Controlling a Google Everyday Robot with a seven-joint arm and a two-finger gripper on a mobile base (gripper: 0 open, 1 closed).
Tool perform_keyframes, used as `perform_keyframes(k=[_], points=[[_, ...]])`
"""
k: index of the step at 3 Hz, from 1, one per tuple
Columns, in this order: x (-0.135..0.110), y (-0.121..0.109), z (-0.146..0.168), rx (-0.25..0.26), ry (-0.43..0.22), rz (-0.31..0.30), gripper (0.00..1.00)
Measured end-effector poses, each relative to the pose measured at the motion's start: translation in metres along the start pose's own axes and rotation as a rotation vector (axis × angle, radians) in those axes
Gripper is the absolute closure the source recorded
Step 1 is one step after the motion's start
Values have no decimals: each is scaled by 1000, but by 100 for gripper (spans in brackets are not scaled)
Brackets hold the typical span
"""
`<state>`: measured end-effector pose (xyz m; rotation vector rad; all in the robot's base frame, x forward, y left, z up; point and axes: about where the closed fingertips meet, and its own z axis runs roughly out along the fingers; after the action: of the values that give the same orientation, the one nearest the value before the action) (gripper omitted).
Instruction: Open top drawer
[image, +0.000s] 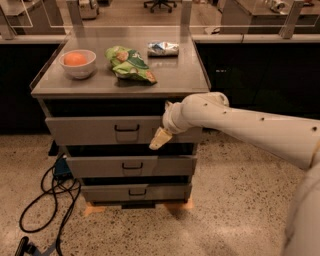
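Top drawer: my gripper hangs just right of its handle, probably lining up a pull; it is wide open

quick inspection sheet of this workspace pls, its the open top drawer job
surface: grey cabinet top, flat, carries three items
job's things: top drawer, black handle at centre, dark gap above its front
clutter: white bowl holding something orange, green bag, blue and white packet
grippers: hand in front of the top drawer's right part, right of the handle, not on it
cables: black cables looped on the speckled floor, left of the cabinet
surroundings: middle drawer and bottom drawer below, dark counters behind
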<state>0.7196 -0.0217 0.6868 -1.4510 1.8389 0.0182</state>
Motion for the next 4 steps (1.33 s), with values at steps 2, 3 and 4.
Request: perform_keyframes(k=[2, 3, 4], points=[[7, 21, 50, -102, 94, 20, 0], [7, 21, 50, -102, 94, 20, 9], [7, 21, 50, -102, 94, 20, 28]])
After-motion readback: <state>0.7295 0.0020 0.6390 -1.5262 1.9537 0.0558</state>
